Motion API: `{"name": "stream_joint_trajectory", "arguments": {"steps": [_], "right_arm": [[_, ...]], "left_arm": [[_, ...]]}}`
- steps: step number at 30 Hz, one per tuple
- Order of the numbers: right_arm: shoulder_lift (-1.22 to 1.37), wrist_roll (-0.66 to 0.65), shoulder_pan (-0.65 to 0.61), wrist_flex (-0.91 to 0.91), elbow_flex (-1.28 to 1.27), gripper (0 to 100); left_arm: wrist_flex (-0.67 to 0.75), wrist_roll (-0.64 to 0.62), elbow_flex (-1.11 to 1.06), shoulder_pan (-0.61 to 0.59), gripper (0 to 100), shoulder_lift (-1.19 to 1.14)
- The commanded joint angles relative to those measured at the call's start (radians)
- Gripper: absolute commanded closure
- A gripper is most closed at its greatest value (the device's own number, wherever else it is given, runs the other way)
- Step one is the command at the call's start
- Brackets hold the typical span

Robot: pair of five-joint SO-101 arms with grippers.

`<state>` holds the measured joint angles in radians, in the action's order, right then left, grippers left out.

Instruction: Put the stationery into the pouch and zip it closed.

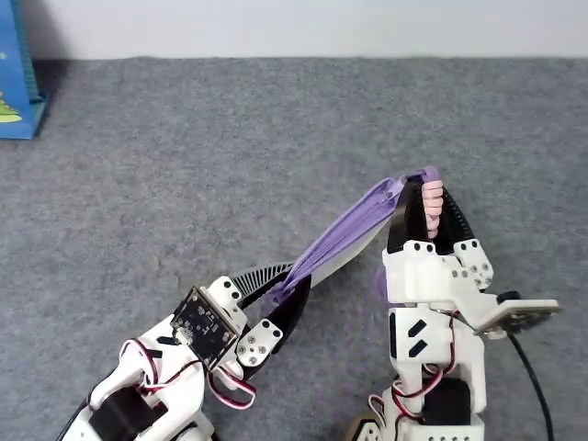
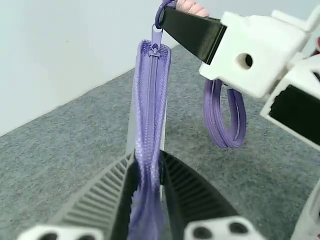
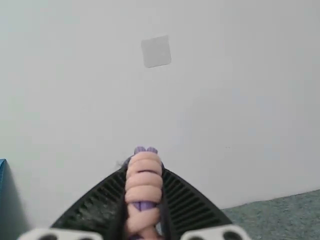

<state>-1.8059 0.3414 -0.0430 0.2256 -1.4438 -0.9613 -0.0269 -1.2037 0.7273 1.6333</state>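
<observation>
The purple pouch [image 1: 340, 241] is hanging stretched in the air above the grey bench [image 1: 165, 165], slanting between the two arms. The left gripper [image 1: 280, 296] is clenching its jaws on the pouch's lower end. The right gripper [image 1: 430, 195] is grasping the pink coiled pull [image 1: 432, 207] at the raised zipper end.

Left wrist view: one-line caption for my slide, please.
Left pincer clamps the purple pouch, stretched to the right pincer gripping its pink zipper charm.
</observation>
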Motion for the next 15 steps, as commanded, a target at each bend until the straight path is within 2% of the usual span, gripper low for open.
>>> {"name": "stream_joint_trajectory", "arguments": {"steps": [1,7,15], "right_arm": [[-0.010,-0.009,-0.035,-0.039,0.035,99.1],[-0.010,-0.009,-0.134,-0.039,0.035,99.1],[-0.008,-0.012,-0.328,-0.035,0.021,99.1]], "left_arm": [[-0.066,0.008,0.041,-0.048,91,0.002],[-0.215,-0.138,0.229,-0.258,73,0.002],[-0.316,-0.155,0.377,-0.431,71,0.002]]}}
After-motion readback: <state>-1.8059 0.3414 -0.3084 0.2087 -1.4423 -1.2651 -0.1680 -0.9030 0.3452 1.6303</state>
